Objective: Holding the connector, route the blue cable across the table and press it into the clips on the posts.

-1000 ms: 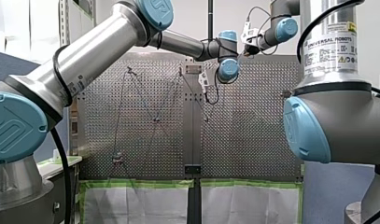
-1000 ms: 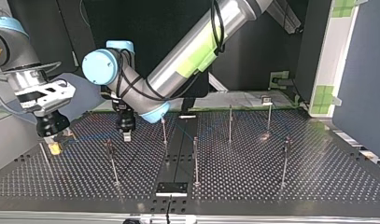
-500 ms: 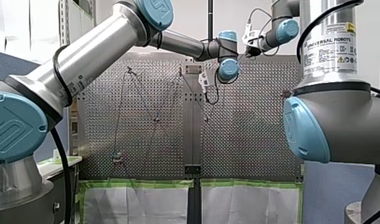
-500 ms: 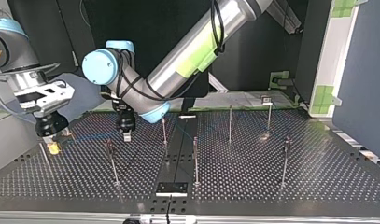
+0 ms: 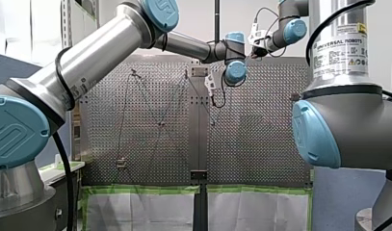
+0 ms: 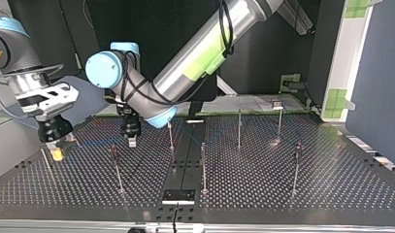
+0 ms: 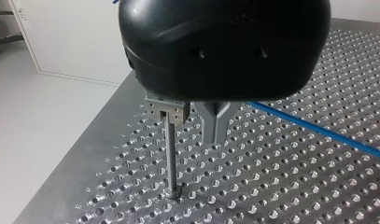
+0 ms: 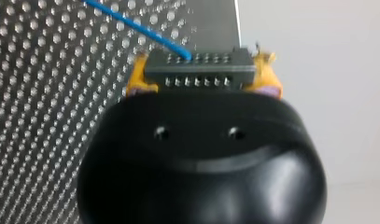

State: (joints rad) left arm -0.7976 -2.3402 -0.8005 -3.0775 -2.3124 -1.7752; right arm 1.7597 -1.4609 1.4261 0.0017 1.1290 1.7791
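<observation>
Holding nearly where I was a second ago, I'm keeping right jaws clamped on the connector point(image 8: 199, 70) and left jaws seemingly together on the blue cable point(image 7: 313, 129) beside a post clip point(image 7: 168, 111), so pressing-in is still pending.

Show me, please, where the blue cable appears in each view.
Front view: too thin to pick out.
Top view: blue cable, a faint streak at the left.
Left wrist view: running off beside my left gripper.
Right wrist view: leaving the connector in my right gripper.
Shared landmark: the perforated table.
</observation>
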